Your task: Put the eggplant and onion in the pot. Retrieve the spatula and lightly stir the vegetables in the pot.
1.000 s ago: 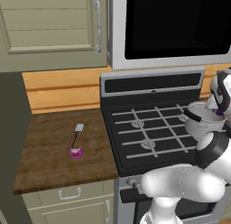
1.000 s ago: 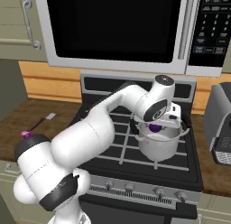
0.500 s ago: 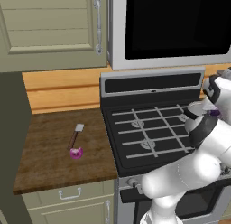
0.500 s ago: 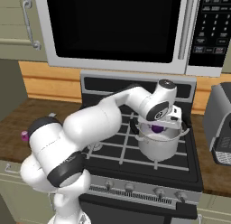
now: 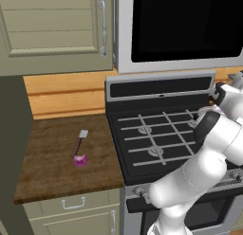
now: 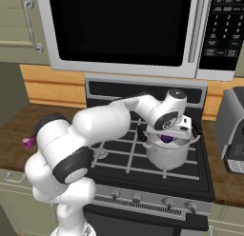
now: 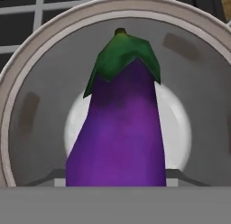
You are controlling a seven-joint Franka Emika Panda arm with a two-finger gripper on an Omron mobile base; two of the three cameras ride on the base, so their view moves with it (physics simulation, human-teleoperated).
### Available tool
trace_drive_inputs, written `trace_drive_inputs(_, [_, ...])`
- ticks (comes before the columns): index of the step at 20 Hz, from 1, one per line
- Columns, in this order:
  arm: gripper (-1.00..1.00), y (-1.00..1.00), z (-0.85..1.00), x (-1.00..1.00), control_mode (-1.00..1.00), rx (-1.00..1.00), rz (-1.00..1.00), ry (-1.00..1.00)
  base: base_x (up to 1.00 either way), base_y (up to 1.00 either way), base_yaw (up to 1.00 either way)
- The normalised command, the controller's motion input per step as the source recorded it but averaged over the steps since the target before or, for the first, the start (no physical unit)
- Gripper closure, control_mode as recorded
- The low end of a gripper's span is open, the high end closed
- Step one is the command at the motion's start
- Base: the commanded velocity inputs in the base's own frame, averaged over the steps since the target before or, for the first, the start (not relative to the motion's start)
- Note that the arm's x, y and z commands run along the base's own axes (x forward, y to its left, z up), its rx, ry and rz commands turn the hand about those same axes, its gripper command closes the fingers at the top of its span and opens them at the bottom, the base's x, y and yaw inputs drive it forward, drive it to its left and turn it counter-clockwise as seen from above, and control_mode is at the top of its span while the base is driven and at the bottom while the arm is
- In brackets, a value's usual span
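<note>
The dark purple eggplant (image 7: 119, 128) with its green cap is held level in the mouth of the steel pot (image 6: 167, 156), whose rim (image 7: 27, 51) rings it in the hand view. My gripper (image 6: 167, 135) is shut on the eggplant (image 6: 167, 138) just above the pot, on the stove's right front burner. The fingertips are in view on either side of the eggplant. The pink onion (image 5: 80, 160) lies on the wooden counter left of the stove. The spatula (image 5: 79, 143) lies right behind it, grey blade pointing away. The onion (image 6: 27, 142) peeks out past my arm.
A microwave (image 6: 124, 30) hangs low over the stove (image 5: 152, 134). A grey toaster (image 6: 233, 130) stands on the counter right of the pot. The wooden counter (image 5: 47, 177) ends at a dark wall on the left, with cabinet doors (image 5: 52, 30) above.
The arm's elbow has swung in toward the stove and slightly up. The hand stays over the pot with the eggplant, sunk slightly lower. Onion and spatula have not moved.
</note>
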Motion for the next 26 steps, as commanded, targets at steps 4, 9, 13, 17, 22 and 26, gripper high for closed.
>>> trace_drive_inputs(4, [1.0,0.0,-0.16,0.16,-1.0,0.0,0.0,0.0,0.0,0.0,0.0])
trace_drive_inputs(9, [1.0,0.0,-0.17,0.22,-1.0,0.0,0.0,-0.01,0.0,0.0,0.0])
trace_drive_inputs(13, [1.0,-0.01,-0.14,0.11,-1.0,0.0,0.0,0.0,0.0,0.0,0.0])
trace_drive_inputs(17, [1.0,0.0,-0.12,0.08,-1.0,0.0,0.0,0.0,0.0,0.0,0.0])
trace_drive_inputs(22, [1.0,-0.01,-0.17,0.16,-1.0,0.0,0.0,0.0,0.0,0.0,0.0])
trace_drive_inputs(26, [1.0,-0.01,-0.17,0.01,-1.0,0.0,0.0,-0.02,0.0,0.0,0.0])
